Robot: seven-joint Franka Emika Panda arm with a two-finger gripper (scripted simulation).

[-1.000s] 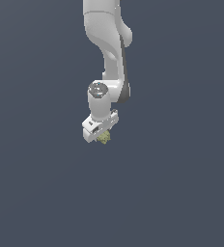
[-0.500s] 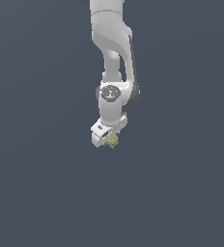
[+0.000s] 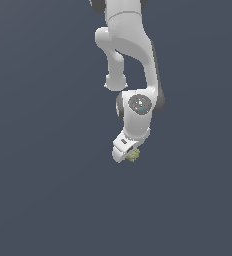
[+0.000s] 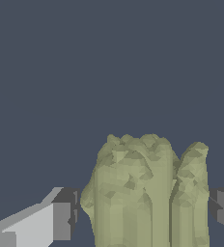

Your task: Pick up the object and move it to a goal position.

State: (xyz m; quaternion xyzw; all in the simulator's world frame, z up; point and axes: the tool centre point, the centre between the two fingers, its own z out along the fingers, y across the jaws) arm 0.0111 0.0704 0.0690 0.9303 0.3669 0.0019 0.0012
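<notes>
The object is a small lumpy olive-yellow blob held at the tip of my white gripper, against the plain dark background in the exterior view. In the wrist view the object fills the space between my two fingers, and both pads press against its sides. The gripper is shut on it. The white arm reaches down from the top of the exterior view.
Only a uniform dark grey-blue backdrop shows around the arm in both views. No table edge, container or other object is in sight.
The arm has carried the held object toward the exterior view's right and slightly down. The grip on the object has stayed the same.
</notes>
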